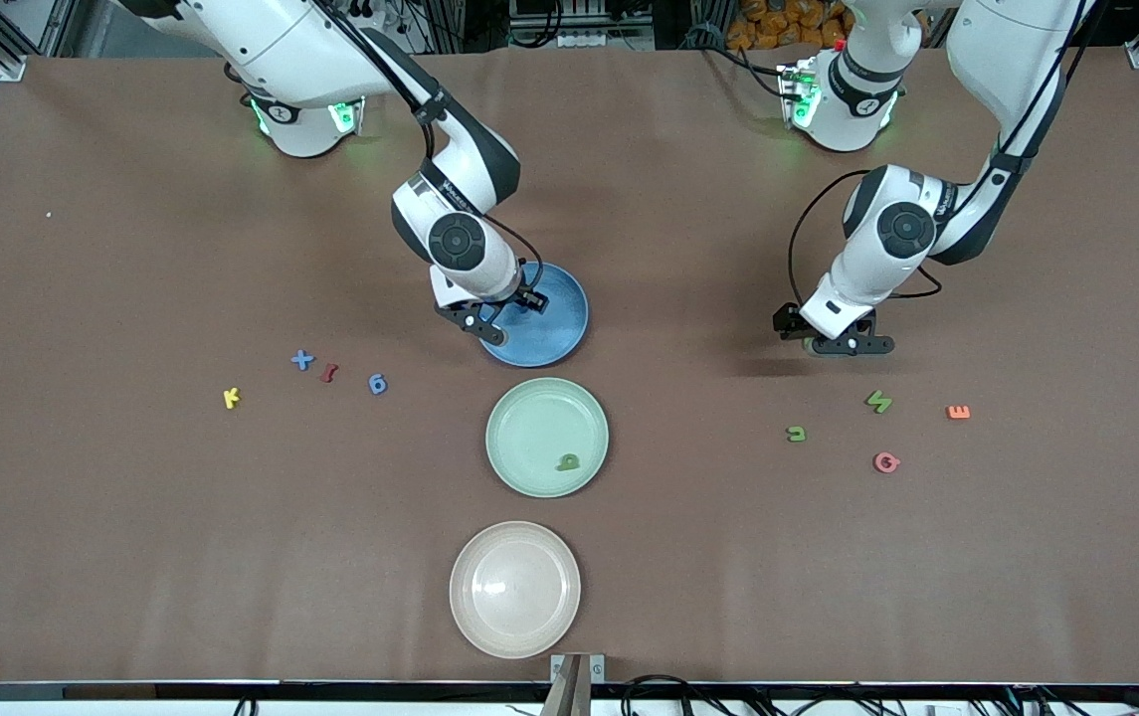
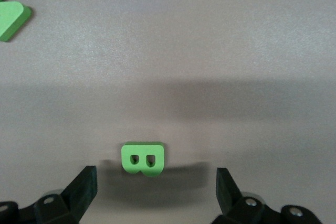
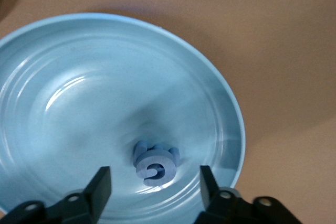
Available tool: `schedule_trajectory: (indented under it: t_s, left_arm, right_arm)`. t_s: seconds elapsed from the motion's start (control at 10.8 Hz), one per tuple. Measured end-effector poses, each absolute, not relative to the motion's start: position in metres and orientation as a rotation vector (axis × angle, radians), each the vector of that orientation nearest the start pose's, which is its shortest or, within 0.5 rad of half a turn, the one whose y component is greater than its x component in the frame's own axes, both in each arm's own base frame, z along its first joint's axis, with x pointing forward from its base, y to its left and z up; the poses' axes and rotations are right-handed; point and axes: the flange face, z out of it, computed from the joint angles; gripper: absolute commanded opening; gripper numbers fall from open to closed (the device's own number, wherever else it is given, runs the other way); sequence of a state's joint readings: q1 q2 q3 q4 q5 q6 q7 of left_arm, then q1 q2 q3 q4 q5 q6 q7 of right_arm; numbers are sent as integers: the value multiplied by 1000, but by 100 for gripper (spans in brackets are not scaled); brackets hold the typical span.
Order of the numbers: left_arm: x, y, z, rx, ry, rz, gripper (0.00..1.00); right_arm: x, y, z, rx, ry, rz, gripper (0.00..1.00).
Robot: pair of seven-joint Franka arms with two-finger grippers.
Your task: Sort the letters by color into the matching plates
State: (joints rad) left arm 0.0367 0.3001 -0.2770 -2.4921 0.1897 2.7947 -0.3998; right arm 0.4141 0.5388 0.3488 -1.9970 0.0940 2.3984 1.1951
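My right gripper (image 1: pixel 501 311) hangs open just over the mid-blue plate (image 1: pixel 557 320). In the right wrist view its jaws (image 3: pixel 154 178) stand either side of a small pile of blue letters (image 3: pixel 155 163) lying in that plate (image 3: pixel 79 103). My left gripper (image 1: pixel 831 343) is open, low over the table toward the left arm's end. In the left wrist view (image 2: pixel 156 179) a green B (image 2: pixel 143 158) lies on the table just ahead of the open fingers. The mint green plate (image 1: pixel 529 423) holds one green letter (image 1: pixel 567 461). The cream plate (image 1: pixel 514 589) holds nothing.
Toward the right arm's end lie a blue X (image 1: pixel 302 360), red I (image 1: pixel 329 373), blue 6 (image 1: pixel 377 384) and yellow K (image 1: pixel 231 398). Toward the left arm's end lie a green N (image 1: pixel 878 401), green U (image 1: pixel 796 433), orange E (image 1: pixel 958 412) and pink G (image 1: pixel 886 461).
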Motion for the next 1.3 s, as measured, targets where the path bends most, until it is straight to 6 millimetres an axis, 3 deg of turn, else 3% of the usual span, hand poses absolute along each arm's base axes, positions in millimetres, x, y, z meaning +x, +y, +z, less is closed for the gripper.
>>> schedule_trajectory:
  t_s: [0.28,0.46,0.65,0.93,1.02,1.11,1.21,1.3]
  left_arm:
    - [454,-127,176,-3162,58,-22,100]
    - [455,-128,171,-3158,101,-13,100]
    - [458,-126,166,-3153,124,-10,100]
    - [465,-121,167,-3155,105,-25,100]
    - [466,-121,167,-3155,104,-26,63]
    - [466,-121,167,-3155,104,-26,8]
    - [466,-121,167,-3155,104,-27,0]
    - [466,-121,168,-3156,104,-29,0]
  right_arm:
    - [436,408,194,-2957,833,395,80]
    - [449,401,204,-2941,857,373,80]
    - [463,386,225,-2937,891,369,81]
    - [487,348,244,-2955,880,389,82]
    - [494,334,246,-2965,863,405,82]
    - [502,318,248,-2968,846,409,82]
    - [511,302,250,-2969,830,406,82]
    - [521,284,249,-2974,805,399,82]
